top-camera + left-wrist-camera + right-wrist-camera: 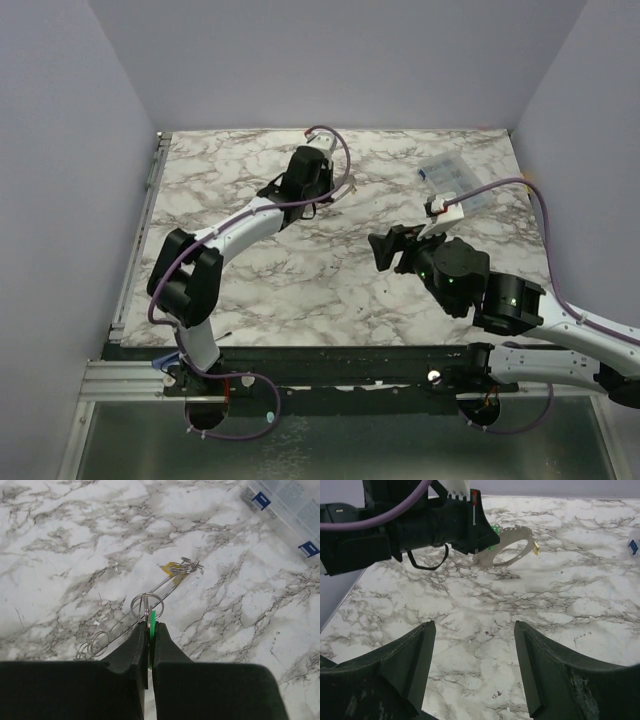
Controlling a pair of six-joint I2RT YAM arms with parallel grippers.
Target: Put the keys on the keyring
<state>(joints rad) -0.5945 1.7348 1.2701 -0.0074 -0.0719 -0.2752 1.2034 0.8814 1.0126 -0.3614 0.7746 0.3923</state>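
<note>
In the left wrist view my left gripper [148,625] is shut on the green key [152,617], held edge-on well above the marble. A small split ring sits at its tip. The grey keyring [181,569] runs as a thin wire from lower left to upper right, with the yellow key [166,567] at its far end. The right wrist view shows the keyring loop [520,528] hanging from the left gripper, with the green key [494,529] and the yellow key [536,548]. My right gripper [472,627] is open and empty, well short of them. The top view shows the left gripper [318,195] and right gripper [385,252].
A clear plastic organiser box [455,182] with blue latches lies at the back right; it also shows in the left wrist view [290,505]. A metal rail runs along the marble table's left edge [135,250]. Purple cables loop over both arms.
</note>
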